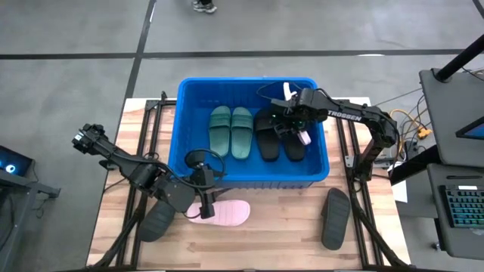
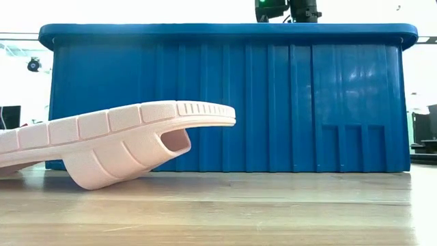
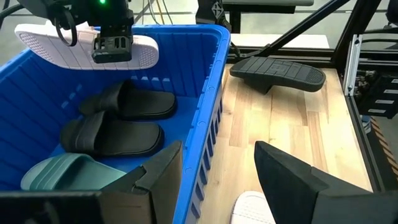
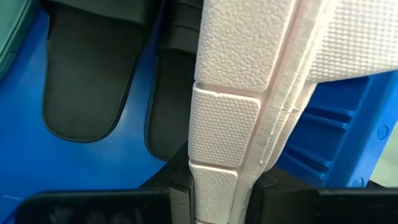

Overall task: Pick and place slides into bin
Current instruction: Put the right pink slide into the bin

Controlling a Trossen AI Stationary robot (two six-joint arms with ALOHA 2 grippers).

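Note:
The blue bin point(image 1: 189, 91) holds a dark green pair of slides point(image 1: 231, 130) and a black pair point(image 1: 281, 136) lying flat on its floor. My right gripper point(image 1: 291, 113) hangs over the black pair, shut on a pale pink slide point(image 3: 56, 46). My left gripper point(image 3: 217, 146) stands open at the bin's near wall, its fingers either side of the rim and touching nothing. A second pink slide point(image 1: 223, 213) lies on the table just below it, resting on its strap point(image 2: 116, 164). My right gripper pinches the pink slide between its two fingers across the sole point(image 4: 224, 155), partway along its length. The fingers come from above, pointing down. The slide stands on its long edge with its length about level, tread side point(image 3: 68, 53) showing, lifted clear above the black pair.
One charcoal slide point(image 1: 336, 217) lies on the table at the near right, another point(image 1: 159, 221) at the near left under my left arm. The bin's floor is bare at its left end point(image 1: 195, 132). Wooden table lies between the bin and the near edge.

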